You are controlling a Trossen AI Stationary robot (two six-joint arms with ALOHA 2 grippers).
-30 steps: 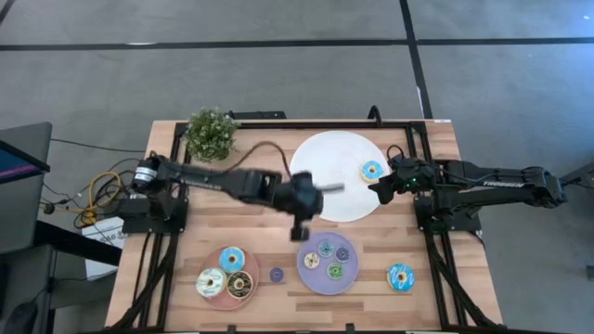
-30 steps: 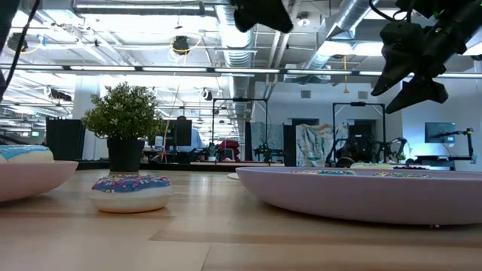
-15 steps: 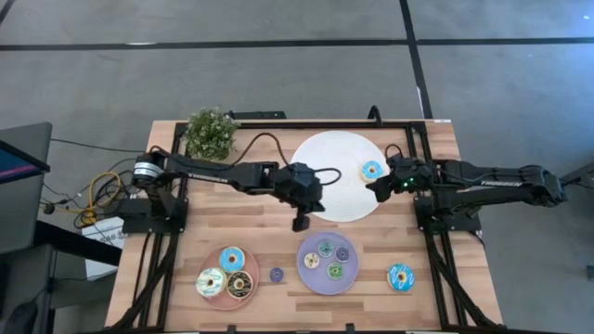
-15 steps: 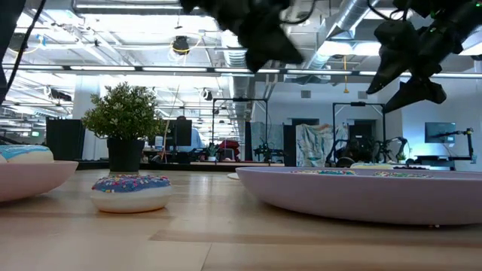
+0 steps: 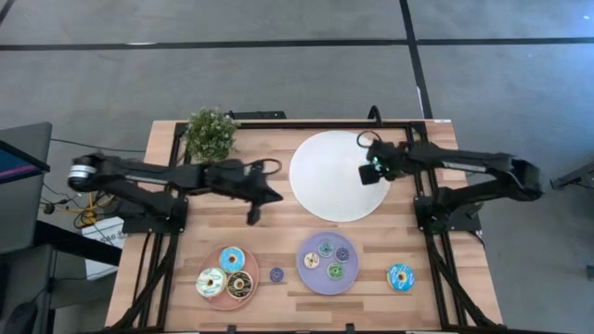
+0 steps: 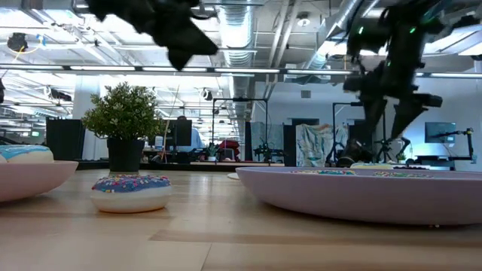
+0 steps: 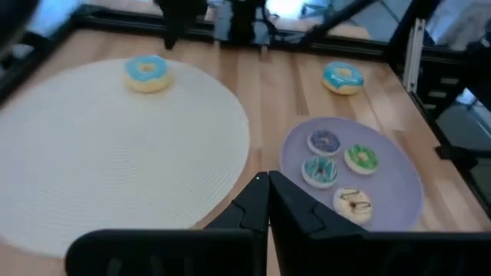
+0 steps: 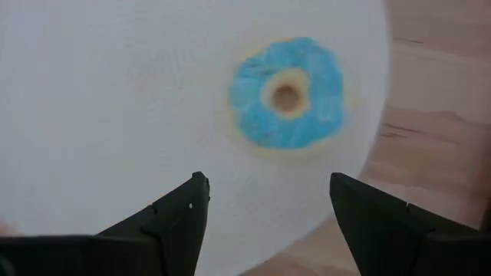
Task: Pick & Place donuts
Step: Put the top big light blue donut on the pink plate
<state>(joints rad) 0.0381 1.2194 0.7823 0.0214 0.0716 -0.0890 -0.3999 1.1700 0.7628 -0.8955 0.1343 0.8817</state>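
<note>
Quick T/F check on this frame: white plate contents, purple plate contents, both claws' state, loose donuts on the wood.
1. The right claw hangs open over a blue-iced donut on the white plate. True.
2. The left claw holds a donut. False: it is shut on nothing, beside the white plate.
3. The purple plate carries four tiny donuts. True.
4. The white plate carries three donuts. False: only the blue-iced one lies on it.
5. The pink plate is bare. False: three larger donuts lie on it.
6. A blue-iced donut lies on bare wood right of the purple plate. True.
</note>
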